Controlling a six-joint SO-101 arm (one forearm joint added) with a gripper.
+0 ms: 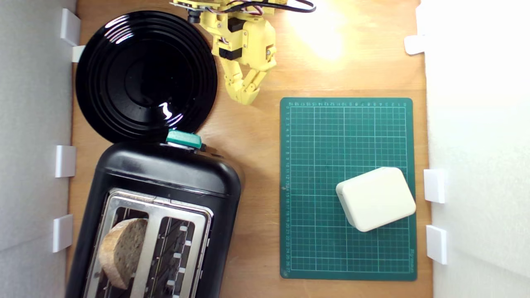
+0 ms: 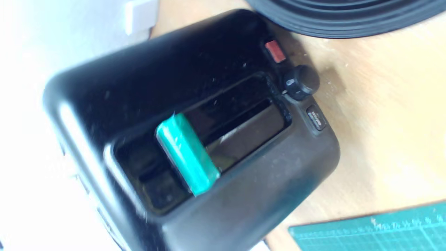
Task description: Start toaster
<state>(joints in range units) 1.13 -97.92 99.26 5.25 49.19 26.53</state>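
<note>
Bright, even light with a blown-out glare patch on the wooden surface (image 1: 323, 37) in the exterior view. The wrist view is soft and motion-blurred, its white side overexposed; the black plate (image 1: 145, 74) shows sharp highlights only in the exterior view.

Bare bench (image 1: 252, 136) lies open between the gripper (image 1: 247, 93) and the green lever (image 1: 184, 138) on the toaster (image 1: 165, 182). The black plate (image 1: 145, 74) sits just beside that path. The green mat (image 1: 348, 145) bounds the other side.

A hobby lab's test bench is posing as a kitchen: a wooden tabletop (image 1: 256, 174) is sitting fenced by white foam walls (image 1: 480, 124) with white clips (image 1: 65, 161), and a green gridded cutting mat (image 1: 314, 186) is lying beside the toaster (image 1: 165, 182), near a black plate (image 1: 145, 74).
</note>
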